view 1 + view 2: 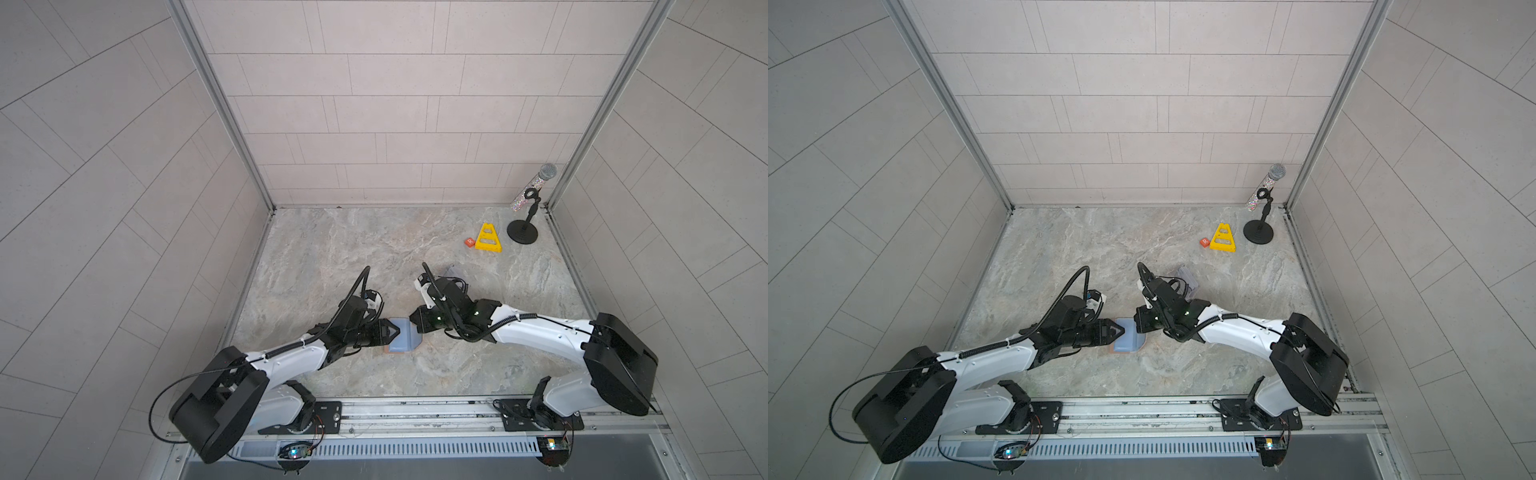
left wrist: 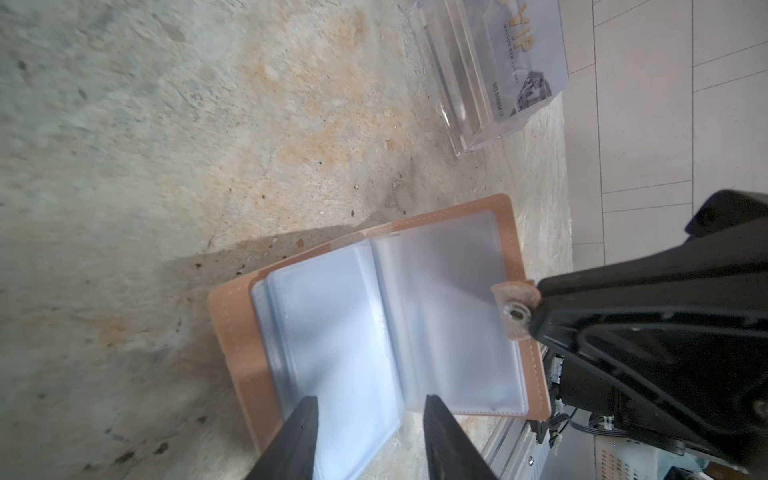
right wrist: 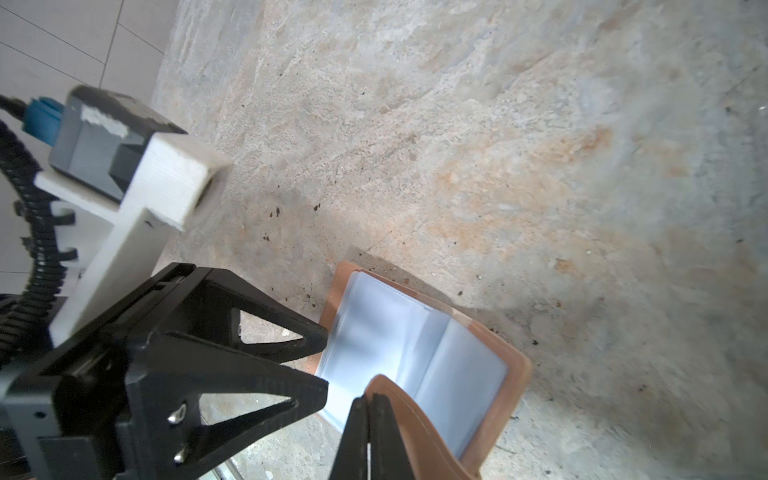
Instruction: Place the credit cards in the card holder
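Working on the card holder [image 1: 401, 340] [image 2: 232, 332]: lying open on the counter [image 1: 374, 257], front middle, directly between both arms, bluish sleeves facing up. Judging its spine as running roughly near-to-far in both top views, pages opening left and right.

Pinching its snap-tab cover edge with the right end effector [image 1: 412, 328] [image 3: 370, 411], fingers pressed together and that cover side lifting off the counter. Straddling the near sleeve edge with the left end effector [image 1: 396, 331] [image 2: 374, 440], jaws apart and sleeves lying between them; not squeezing, as far as can be told.

Seeing no card in any sleeve or in either end effector.

Spotting the credit cards [image 2: 519, 54] propped in a clear stand [image 2: 465, 104] [image 1: 1185, 276], farther back and to the right of the holder, partly hidden behind the right wrist in both top views. Reading "VIP" on the front card; not counting the rest, too blurred.

Judging the right arm nearer the cards but busy with the cover, so fetching one is probably meaning either letting go there or reaching the left arm across.

Noting marbled stone counter, mostly bare, tiled walls on three sides. Ignoring a microphone on a stand [image 1: 524, 226], a yellow triangle [image 1: 488, 239] and an orange block [image 1: 469, 242], all in the far right corner, well apart from the work.
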You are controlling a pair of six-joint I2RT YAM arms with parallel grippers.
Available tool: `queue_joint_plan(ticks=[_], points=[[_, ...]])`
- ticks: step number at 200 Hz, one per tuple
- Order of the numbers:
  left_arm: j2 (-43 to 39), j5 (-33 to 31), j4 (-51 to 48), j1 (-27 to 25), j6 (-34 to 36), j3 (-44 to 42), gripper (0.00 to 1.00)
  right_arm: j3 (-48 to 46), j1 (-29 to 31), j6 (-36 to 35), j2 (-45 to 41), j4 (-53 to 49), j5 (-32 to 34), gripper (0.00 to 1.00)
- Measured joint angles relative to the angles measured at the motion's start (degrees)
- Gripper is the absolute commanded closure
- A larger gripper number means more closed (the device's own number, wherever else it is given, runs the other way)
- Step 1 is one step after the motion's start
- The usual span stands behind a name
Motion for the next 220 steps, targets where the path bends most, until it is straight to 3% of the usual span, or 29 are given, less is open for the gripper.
queue_joint_plan(ticks=[51, 91, 146, 196, 220], points=[[3.5, 1.0, 2.3, -0.1, -0.2, 0.2, 0.58, 0.5, 0.0, -2.1, -0.1, -4.9, 3.8, 1.0], [4.7, 1.0, 2.5, -0.1, -0.2, 0.2, 0.59, 1.6, 0.0, -3.7, -0.6, -10.5, 8.4, 0.68], [5.2, 0.9, 2.4, -0.3, -0.2, 0.2, 0.6, 4.5, 0.4, -5.9, -5.9, -19.6, 18.0, 0.52], [5.2, 0.8, 1.9, -0.5, 0.2, 0.2, 0.59, 6.7, 1.0, -6.8, -11.5, -26.5, 26.7, 0.47], [5.2, 0.7, 1.8, -0.5, 0.2, 0.2, 0.59, 6.2, 1.0, -8.3, -14.0, -26.1, 25.2, 0.5]])
